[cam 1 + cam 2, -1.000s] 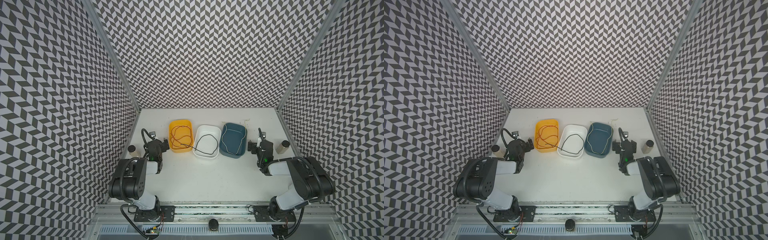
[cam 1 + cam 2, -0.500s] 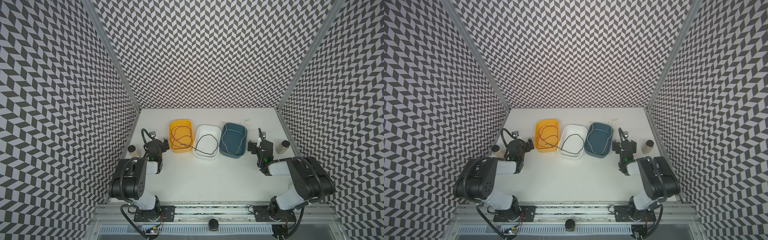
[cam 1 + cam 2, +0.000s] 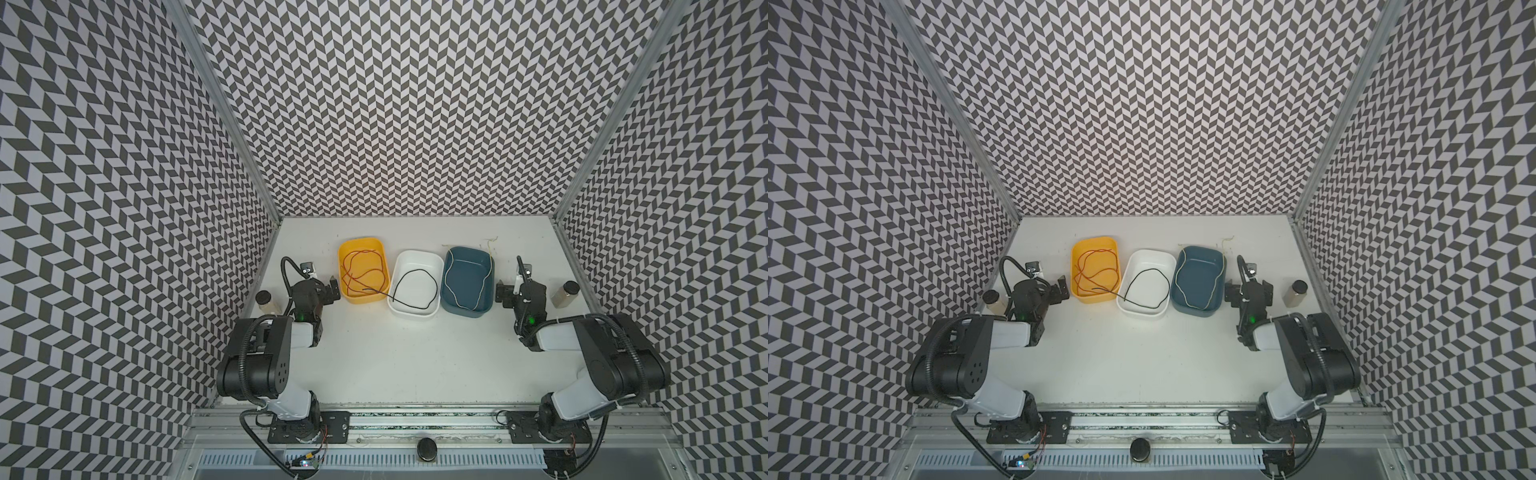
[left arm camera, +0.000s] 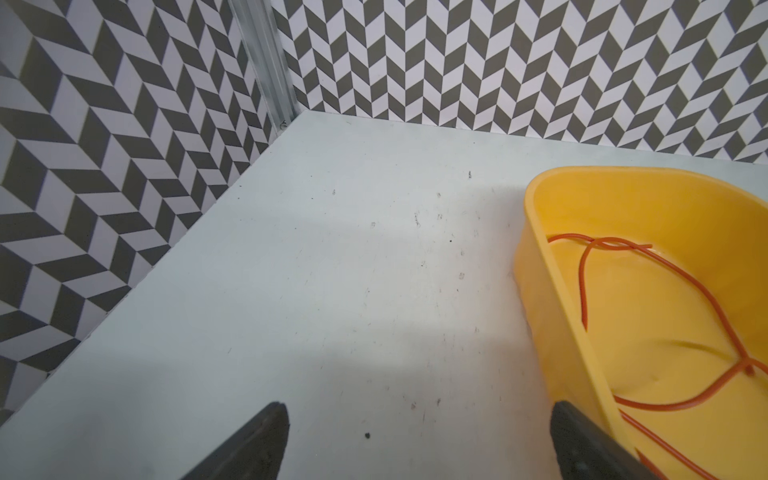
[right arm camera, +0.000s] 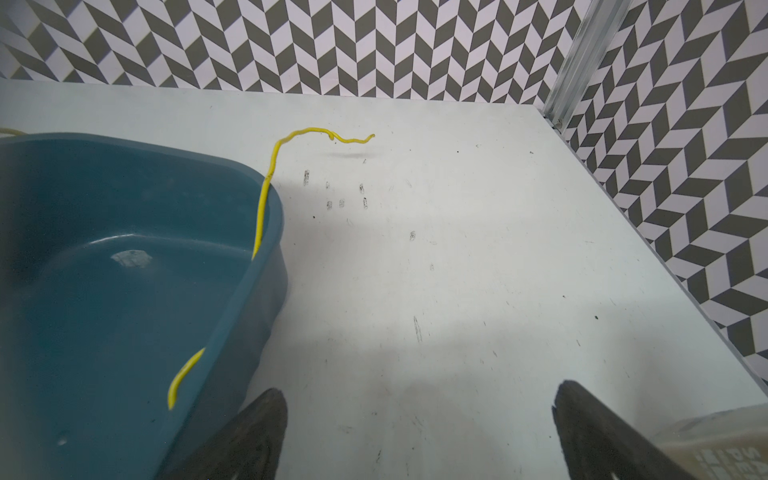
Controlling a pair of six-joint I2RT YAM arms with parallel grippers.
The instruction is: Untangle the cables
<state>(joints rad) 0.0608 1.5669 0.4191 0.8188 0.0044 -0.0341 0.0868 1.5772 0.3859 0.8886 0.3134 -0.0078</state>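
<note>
In both top views three tubs stand in a row at the far middle of the table. A red cable (image 3: 372,271) (image 4: 582,282) lies coiled in the yellow tub (image 3: 360,242) (image 4: 536,257). The black cable (image 3: 415,270) loops in the white tub (image 3: 417,254), and one end reaches over into the yellow tub. The yellow cable (image 3: 445,278) (image 5: 262,216) lies in the blue tub (image 3: 467,251) (image 5: 266,291), its ends draped over the far rim. My left gripper (image 3: 326,289) (image 4: 419,419) rests open beside the yellow tub. My right gripper (image 3: 519,286) (image 5: 419,399) rests open beside the blue tub. Neither holds anything.
A small jar (image 3: 266,301) stands by the left wall next to the left arm. Another jar (image 3: 565,293) (image 5: 727,440) stands near the right wall, close to the right gripper's outer finger. Patterned walls close in the table on three sides.
</note>
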